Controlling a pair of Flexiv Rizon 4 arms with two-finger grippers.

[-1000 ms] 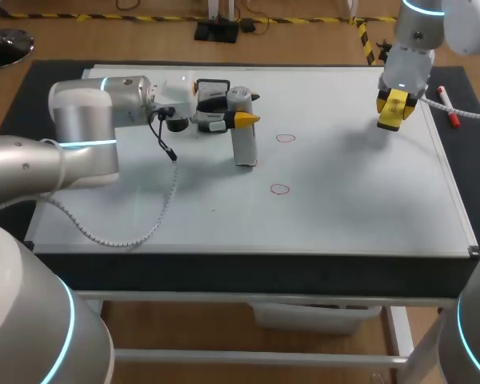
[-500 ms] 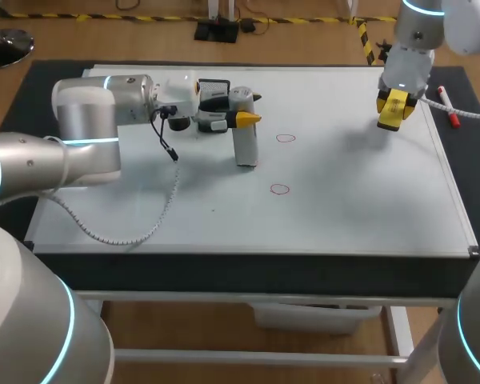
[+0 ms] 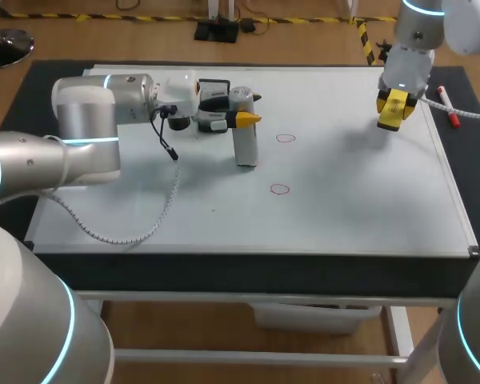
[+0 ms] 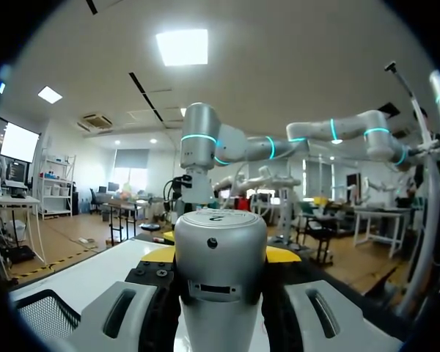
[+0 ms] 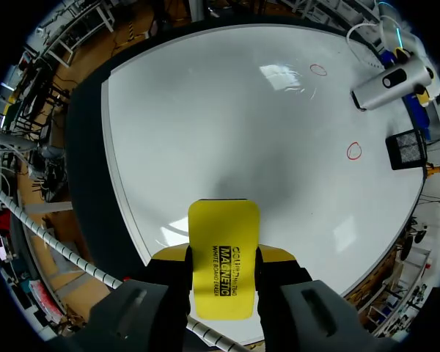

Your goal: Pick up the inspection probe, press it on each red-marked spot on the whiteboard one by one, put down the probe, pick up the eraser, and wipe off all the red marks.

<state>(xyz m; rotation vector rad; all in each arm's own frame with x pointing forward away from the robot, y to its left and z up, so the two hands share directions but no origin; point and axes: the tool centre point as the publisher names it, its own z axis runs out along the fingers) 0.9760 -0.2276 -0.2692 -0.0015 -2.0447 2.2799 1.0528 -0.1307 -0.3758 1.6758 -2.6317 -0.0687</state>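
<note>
The left hand (image 3: 238,118) pinches the inspection probe (image 3: 245,148), upright on the whiteboard (image 3: 344,200) beside two red marks (image 3: 285,138). The right hand (image 3: 394,108) pinches the eraser (image 5: 224,257) above the board's far corner. Pressing looks unfinished and wiping has not begun.

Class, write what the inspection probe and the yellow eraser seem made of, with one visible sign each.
Inspection probe: silver-grey metal or metallic-painted plastic, satin; soft even sheen on its rounded body.
Eraser: probably hard plastic, smooth yellow back carrying a printed label; its wiping side is hidden.
</note>
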